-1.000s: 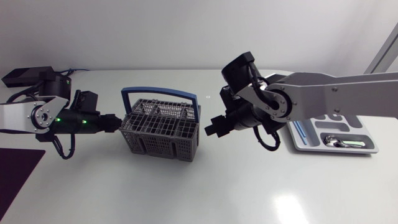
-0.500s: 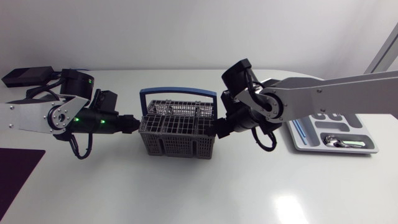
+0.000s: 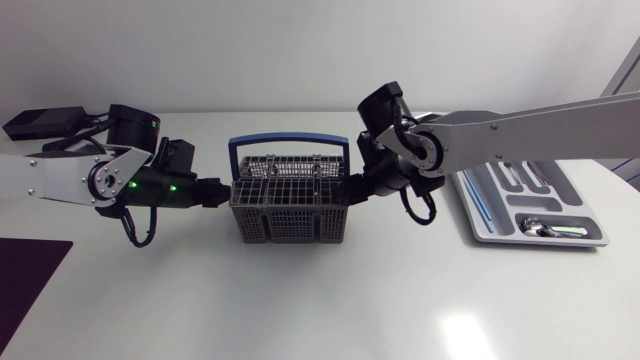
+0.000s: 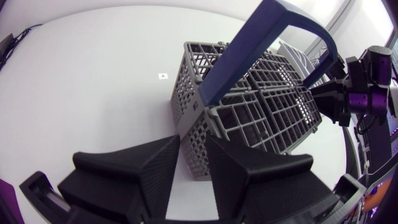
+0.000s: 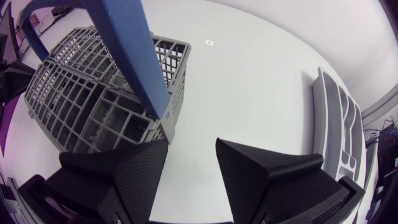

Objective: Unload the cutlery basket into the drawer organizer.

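The grey cutlery basket [image 3: 290,205] with its upright blue handle [image 3: 290,143] stands mid-table. My left gripper [image 3: 226,190] is at its left end wall. In the left wrist view that gripper [image 4: 194,138] has its fingers slightly apart, both outside the basket [image 4: 261,112] and against the wall. My right gripper [image 3: 352,188] is at the right end wall, open [image 5: 193,142]. One of its fingers touches the basket [image 5: 93,99], and bare table shows in the gap. The grey drawer organizer [image 3: 560,238] lies at the right, holding some cutlery.
A dark purple mat [image 3: 30,275] covers the table's front left corner. A black box [image 3: 40,122] sits at the back left. White tabletop stretches in front of the basket and between it and the organizer [image 5: 333,118].
The basket has slid to the right and turned square, with my left gripper following against its left wall. My right gripper has come up to the right wall.
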`<state>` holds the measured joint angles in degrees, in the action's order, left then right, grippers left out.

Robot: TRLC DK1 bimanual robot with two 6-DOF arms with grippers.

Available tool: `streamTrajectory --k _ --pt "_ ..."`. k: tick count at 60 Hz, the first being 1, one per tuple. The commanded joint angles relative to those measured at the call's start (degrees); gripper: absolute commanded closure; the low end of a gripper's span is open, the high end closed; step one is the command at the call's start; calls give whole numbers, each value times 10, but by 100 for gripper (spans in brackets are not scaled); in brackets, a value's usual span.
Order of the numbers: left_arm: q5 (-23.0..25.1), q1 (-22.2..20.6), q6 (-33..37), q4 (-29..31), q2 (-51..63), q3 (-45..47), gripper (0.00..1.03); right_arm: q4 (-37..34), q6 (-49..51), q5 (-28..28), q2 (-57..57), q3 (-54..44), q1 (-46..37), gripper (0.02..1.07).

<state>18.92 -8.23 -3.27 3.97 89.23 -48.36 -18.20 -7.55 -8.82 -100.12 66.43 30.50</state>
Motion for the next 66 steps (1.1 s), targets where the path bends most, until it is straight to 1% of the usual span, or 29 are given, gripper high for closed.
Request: streamTrajectory --k 1,11,15,21,34,38,57,66 --pt "8 8 -10 -9 9 -14 70 5 -17 7 2 -5 -2 48" --pt "8 30 -8 -12 -18 12 70 7 -17 -5 37 -36 -11 47" --pt "9 40 -7 -13 -46 31 70 8 -17 -19 58 -49 -16 47" --pt "9 51 -7 -13 -82 49 70 8 -15 -44 91 -67 -16 38" --pt "9 74 -6 6 -163 84 70 7 -6 -75 166 -106 -18 38" --pt "9 84 -3 17 -193 95 70 7 -3 -78 193 -119 -26 35" --pt "10 114 -1 49 -313 128 70 9 28 -89 297 -172 -76 35" --pt "9 118 -2 63 -359 142 70 19 54 -89 339 -199 -113 34"
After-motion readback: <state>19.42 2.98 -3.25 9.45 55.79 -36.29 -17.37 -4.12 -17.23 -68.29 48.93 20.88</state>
